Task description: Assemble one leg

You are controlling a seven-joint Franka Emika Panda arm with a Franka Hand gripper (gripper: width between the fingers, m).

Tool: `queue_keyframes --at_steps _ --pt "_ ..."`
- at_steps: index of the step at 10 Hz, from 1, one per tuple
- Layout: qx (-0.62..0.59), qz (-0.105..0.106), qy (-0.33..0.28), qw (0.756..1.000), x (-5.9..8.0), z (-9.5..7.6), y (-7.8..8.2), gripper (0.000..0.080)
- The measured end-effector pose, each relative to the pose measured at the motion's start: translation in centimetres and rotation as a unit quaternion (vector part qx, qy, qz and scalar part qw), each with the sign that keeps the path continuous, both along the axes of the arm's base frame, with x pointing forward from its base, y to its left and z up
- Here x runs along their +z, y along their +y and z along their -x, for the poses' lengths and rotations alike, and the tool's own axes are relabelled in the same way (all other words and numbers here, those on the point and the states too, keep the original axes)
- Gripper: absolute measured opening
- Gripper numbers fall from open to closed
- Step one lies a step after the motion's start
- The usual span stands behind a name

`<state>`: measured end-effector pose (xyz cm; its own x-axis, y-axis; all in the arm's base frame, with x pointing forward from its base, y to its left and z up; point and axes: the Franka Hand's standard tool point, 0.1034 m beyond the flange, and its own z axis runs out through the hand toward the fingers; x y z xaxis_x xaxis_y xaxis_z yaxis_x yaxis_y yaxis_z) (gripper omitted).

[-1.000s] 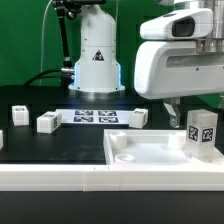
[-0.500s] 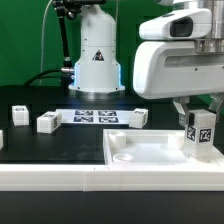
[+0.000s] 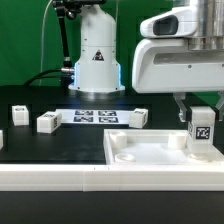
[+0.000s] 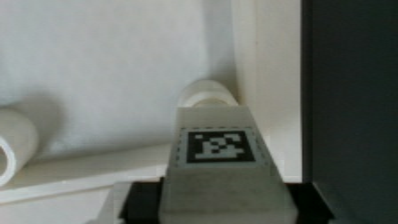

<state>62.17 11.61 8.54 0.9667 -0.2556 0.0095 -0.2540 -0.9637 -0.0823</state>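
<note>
My gripper [image 3: 203, 116] is shut on a leg [image 3: 203, 134], a small white post with a black-and-white tag facing the camera. It holds the leg upright over the corner of the large white panel [image 3: 140, 152] at the exterior view's right. I cannot tell whether the leg's lower end sits in the corner socket. In the wrist view the leg [image 4: 217, 150] runs out from between the dark jaws. Beyond its end a round socket of the panel [image 4: 107, 70] shows close to the panel's edge. My gripper [image 4: 217, 200] grips it on both sides.
Four more legs [image 3: 19, 115] [image 3: 48, 122] [image 3: 133, 118] lie on the black table at the exterior view's left and middle. The marker board [image 3: 95, 117] lies behind them, in front of the robot base [image 3: 95, 60]. Another round socket [image 4: 9, 140] shows on the panel.
The gripper and the leg have turned about the upright axis: two tagged faces showed before, one faces the camera now. The leg has not shifted sideways in the exterior view.
</note>
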Motion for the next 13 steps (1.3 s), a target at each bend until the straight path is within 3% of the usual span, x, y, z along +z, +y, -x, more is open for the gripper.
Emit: queue_keyframes --at_steps 4,6,9,11,13 --pt "-0.135 -0.007 -0.011 0.991 -0.33 -0.19 0.00 0.0292" --pt "-0.251 -0.013 -0.003 0.968 -0.34 -0.18 -0.06 0.0292" --pt "-0.410 -0.019 0.012 0.912 -0.46 0.12 0.45 0.0292" --pt "-0.430 -0.027 0.018 0.902 -0.45 0.05 0.25 0.0292" --pt "-0.425 -0.027 0.017 0.905 -0.48 0.08 0.48 0.0528"
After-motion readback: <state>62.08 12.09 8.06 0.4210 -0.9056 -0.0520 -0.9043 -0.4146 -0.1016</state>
